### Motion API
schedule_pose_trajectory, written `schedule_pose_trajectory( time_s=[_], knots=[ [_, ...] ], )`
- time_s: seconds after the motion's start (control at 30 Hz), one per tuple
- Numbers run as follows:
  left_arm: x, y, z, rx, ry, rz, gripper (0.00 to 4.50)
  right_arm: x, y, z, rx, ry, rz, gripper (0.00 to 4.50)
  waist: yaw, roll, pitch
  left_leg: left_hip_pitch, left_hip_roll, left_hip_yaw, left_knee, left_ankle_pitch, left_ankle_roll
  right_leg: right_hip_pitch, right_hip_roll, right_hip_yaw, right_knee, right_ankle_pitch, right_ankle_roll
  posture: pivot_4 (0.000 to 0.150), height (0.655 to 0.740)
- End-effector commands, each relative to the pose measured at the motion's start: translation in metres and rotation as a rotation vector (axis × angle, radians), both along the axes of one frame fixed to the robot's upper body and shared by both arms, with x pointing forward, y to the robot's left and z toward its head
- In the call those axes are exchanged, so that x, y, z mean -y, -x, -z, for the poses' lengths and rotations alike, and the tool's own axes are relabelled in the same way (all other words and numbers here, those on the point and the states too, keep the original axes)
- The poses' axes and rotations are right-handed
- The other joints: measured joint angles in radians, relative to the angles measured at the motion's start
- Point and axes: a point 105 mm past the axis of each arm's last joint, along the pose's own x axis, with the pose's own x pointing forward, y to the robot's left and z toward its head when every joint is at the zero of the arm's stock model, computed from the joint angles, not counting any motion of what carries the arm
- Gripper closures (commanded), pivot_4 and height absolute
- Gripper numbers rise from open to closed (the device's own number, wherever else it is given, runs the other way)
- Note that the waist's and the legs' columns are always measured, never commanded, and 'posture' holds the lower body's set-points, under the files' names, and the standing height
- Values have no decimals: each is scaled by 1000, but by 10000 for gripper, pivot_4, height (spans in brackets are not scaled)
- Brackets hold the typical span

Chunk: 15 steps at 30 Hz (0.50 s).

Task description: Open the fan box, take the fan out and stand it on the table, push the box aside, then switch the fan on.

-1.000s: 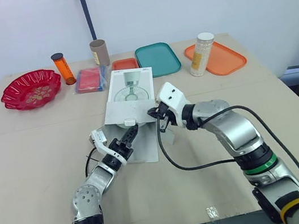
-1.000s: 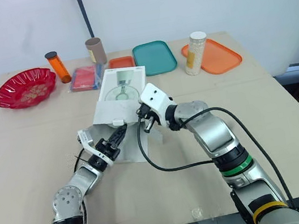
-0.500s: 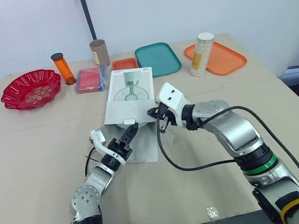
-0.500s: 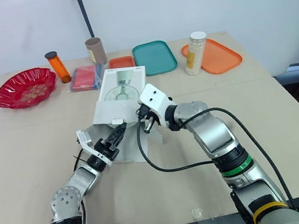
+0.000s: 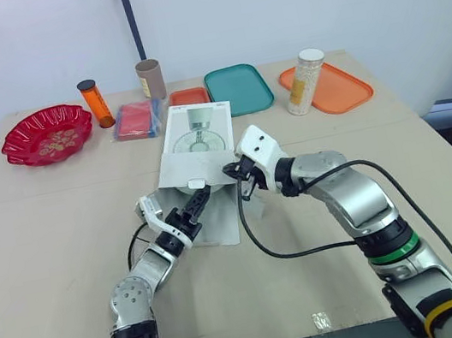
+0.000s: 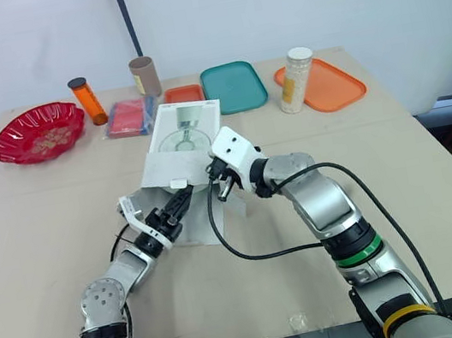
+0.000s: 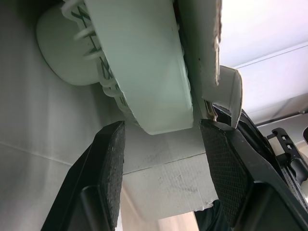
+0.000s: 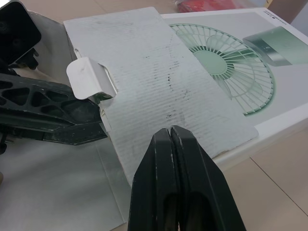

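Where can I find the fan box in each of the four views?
Left eye view: fan box at picture centre.
Right eye view: same, slightly left of centre.
Left wrist view: its inside, cardboard behind the fan, past the open left gripper.
Right wrist view: printed top and flap beyond the shut right gripper.
Shared landmark: the small white tuck tab.

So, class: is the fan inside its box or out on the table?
Inside. The fan lies within the box, front flap open, between cardboard walls; the left gripper reaches in, fingers open at its rim.
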Motion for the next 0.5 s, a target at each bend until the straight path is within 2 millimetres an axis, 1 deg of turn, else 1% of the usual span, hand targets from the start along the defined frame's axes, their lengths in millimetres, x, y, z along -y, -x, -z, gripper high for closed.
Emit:
schedule_pose_trajectory(
  time_s=[0.03,0.33,0.43,0.47,0.5],
  knots=[
    [-5,-1,-5,13,18,-21,18847,-3,3,1,4,12,-16,45000,0,0,0,0,0,0,0,0,0,0,0,0,0,0,0,1500,7400],
    [-5,-5,-7,8,47,-33,18847,-2,3,2,4,13,-12,45000,0,0,0,0,0,0,0,0,0,0,0,0,0,0,0,1500,7400],
    [-5,-7,-7,2,63,-39,26657,-2,3,2,4,13,-9,45000,0,0,0,0,0,0,0,0,0,0,0,0,0,0,0,1500,7400],
    [-4,-6,-7,2,63,-37,30267,-2,3,2,4,14,-9,45000,0,0,0,0,0,0,0,0,0,0,0,0,0,0,0,1500,7400],
    [-4,-6,-7,1,61,-35,32636,-2,3,2,4,14,-8,45000,1,0,0,0,0,0,0,0,0,0,0,0,0,0,0,1500,7400]
  ],
)
